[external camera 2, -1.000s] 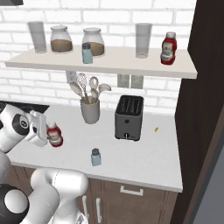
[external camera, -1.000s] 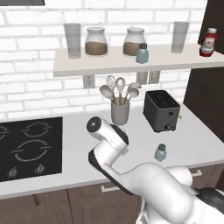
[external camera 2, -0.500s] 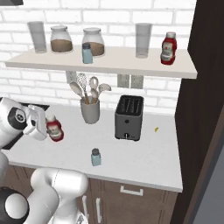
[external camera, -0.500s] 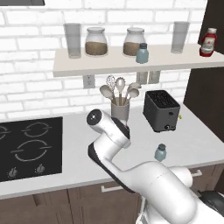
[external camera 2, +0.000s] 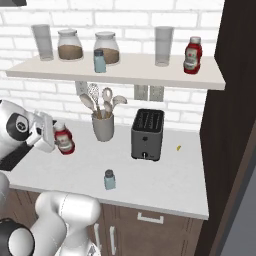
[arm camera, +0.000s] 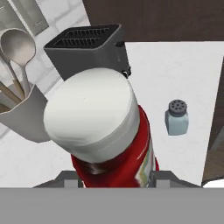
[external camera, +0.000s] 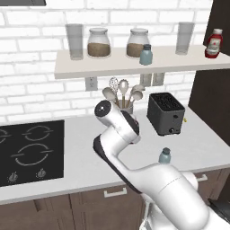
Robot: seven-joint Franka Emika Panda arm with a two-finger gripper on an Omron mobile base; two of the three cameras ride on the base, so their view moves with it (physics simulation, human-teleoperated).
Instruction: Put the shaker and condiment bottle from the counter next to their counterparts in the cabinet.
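One condiment bottle [external camera 2: 64, 140] is held clamped in the gripper [external camera 2: 56, 140], clear of the counter [external camera 2: 165, 180], and is best kept upright when raised to the cabinet [external camera 2: 125, 70] above.

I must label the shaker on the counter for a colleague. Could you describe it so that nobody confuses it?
Start at the dark toaster on the pale counter. In front of it, near the counter's front edge, stands the shaker alone. It is small, pale blue-grey with a dark cap; its twin stands on the wall shelf.
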